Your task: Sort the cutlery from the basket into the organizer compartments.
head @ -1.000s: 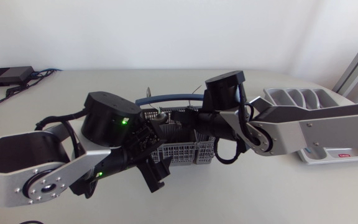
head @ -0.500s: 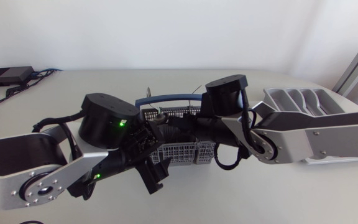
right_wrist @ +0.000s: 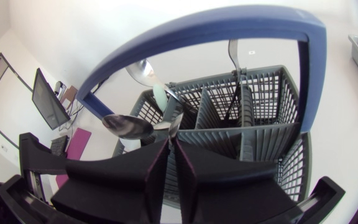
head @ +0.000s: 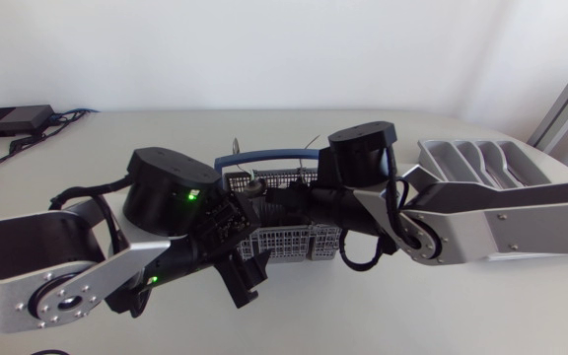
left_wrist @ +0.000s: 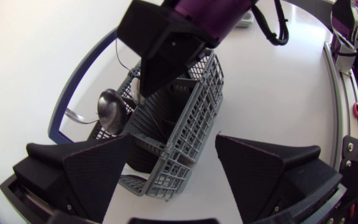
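The grey basket (head: 289, 242) with its blue handle (right_wrist: 216, 28) stands mid-worktop (head: 412, 316), well apart from the white organizer (head: 481, 158) at the right edge. Inside it, the right gripper (right_wrist: 171, 142) has its fingers drawn together on the neck of a spoon (right_wrist: 129, 125). The left gripper (left_wrist: 173, 142) sits at the basket's near wall with its fingers spread wide apart, touching nothing

Pale worktop (head: 442, 316) carrying a grey cutlery basket (head: 286, 243) with blue handle at centre, a white organizer (head: 473, 158) at right, and a small black box (head: 8, 120) far left.
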`<state>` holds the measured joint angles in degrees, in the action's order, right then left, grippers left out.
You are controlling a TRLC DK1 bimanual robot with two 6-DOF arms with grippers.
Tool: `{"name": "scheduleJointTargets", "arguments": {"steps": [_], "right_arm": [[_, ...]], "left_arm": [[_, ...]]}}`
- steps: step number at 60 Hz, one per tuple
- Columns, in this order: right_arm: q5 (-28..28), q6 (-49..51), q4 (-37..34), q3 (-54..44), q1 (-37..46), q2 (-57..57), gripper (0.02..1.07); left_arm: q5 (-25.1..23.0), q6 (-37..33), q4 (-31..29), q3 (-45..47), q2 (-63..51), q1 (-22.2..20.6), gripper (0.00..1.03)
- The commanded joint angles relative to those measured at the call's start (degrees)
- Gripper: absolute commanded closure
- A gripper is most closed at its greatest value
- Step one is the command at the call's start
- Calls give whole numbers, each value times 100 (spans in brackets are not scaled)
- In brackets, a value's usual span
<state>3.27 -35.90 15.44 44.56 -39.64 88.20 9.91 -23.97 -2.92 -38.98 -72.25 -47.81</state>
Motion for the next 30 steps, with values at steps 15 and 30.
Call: {"name": "scheduleJointTargets", "arguments": {"steps": [15,30], "right_arm": [[271,22,55,220,88,276,95],[306,13,-191,44,202,-146,49]], "left_arm": [[2,120,-69,136,150,-35,11],[2,103,-121,110,194,-26,11]]}}
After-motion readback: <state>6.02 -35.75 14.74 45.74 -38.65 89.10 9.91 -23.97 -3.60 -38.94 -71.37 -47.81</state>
